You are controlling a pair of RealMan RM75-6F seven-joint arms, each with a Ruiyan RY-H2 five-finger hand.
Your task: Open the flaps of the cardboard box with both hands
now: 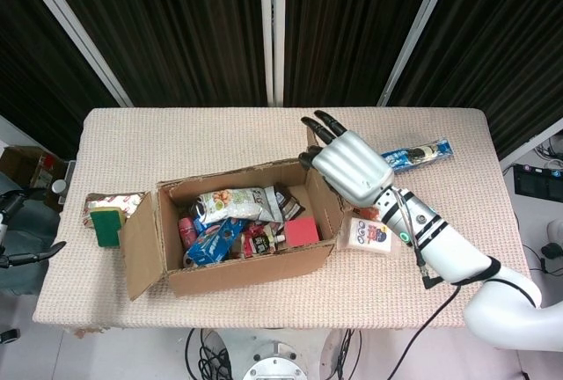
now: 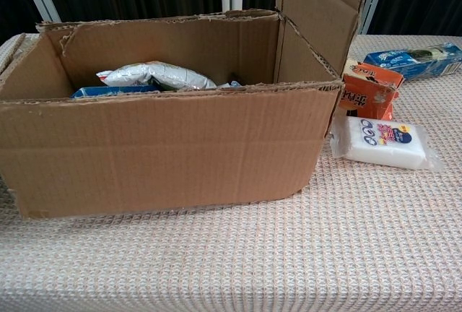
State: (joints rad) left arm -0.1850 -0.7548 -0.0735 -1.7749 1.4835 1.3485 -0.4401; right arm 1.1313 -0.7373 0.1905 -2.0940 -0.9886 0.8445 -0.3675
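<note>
The cardboard box (image 1: 230, 276) (image 2: 166, 146) stands at the table's front middle, its top uncovered. Its right flap (image 1: 332, 207) (image 2: 321, 9) stands upright, leaning slightly outward. My right hand (image 1: 352, 165) lies flat against that flap from the inside, fingers slightly curled and close together, pointing to the far side; it holds nothing. The left flap (image 1: 141, 244) hangs outward to the left. Snack bags (image 1: 233, 204) (image 2: 155, 74) fill the box. The chest view shows no hand. My left hand is at the left edge of the head view.
An orange carton (image 2: 368, 88) and a white packet (image 1: 369, 235) (image 2: 382, 142) lie just right of the box, under the flap's swing. A blue packet (image 1: 422, 153) (image 2: 411, 59) lies at the far right. A green sponge pack (image 1: 107, 222) sits left of the box.
</note>
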